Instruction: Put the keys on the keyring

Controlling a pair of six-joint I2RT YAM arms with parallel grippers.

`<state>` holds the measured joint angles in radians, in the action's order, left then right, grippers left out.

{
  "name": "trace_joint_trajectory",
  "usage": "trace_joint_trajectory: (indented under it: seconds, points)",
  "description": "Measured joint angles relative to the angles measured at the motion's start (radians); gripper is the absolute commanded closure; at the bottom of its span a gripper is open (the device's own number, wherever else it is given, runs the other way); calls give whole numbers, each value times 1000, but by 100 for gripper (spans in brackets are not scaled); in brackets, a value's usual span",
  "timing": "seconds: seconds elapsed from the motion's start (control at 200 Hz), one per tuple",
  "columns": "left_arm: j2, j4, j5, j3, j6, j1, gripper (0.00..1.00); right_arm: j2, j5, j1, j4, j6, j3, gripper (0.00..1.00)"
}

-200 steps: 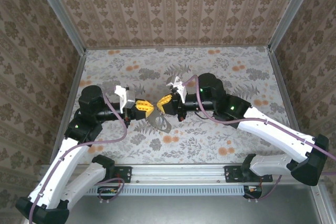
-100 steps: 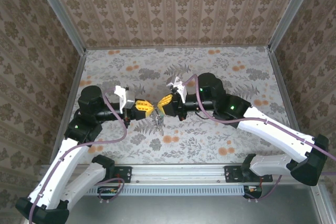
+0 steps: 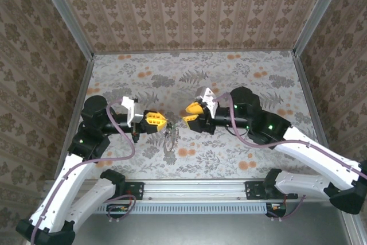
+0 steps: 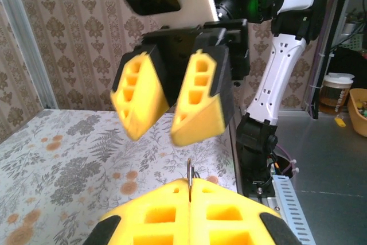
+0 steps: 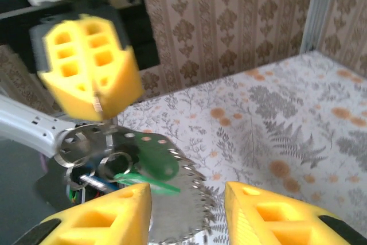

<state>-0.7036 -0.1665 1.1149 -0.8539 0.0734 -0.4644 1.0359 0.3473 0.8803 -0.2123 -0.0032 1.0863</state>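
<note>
Keyring [image 4: 189, 177] is being pinched by left end effector [image 3: 163, 123]; right end effector [image 3: 190, 113] is being held spread.
Keys [image 5: 150, 166] are being dangled beneath; it may be twisted loose by their swing.

There are two pincers over the tabletop [image 3: 241, 70], the left pincer [image 3: 164, 122] at nine o'clock of its middle and the right pincer [image 3: 188, 114] at three o'clock, each with two yellow fingers [image 4: 198, 101]. Between them hangs one keyring [image 5: 114, 156] carrying one green-headed key [image 5: 150, 164] and two silvery round pieces [image 5: 86, 142]; any further keys are too tangled to count.
</note>
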Motion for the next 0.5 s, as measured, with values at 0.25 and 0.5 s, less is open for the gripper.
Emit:
trace_joint_trajectory:
  seconds: [0.25, 0.5]
  points:
    - [-27, 14, 34, -28, -14, -58, 100, -36, 77, 42, 104, -100, -40, 53]
    - [-56, 15, 37, -50, -14, -126, 100, -14, 159, 47, 172, -139, -41, 60]
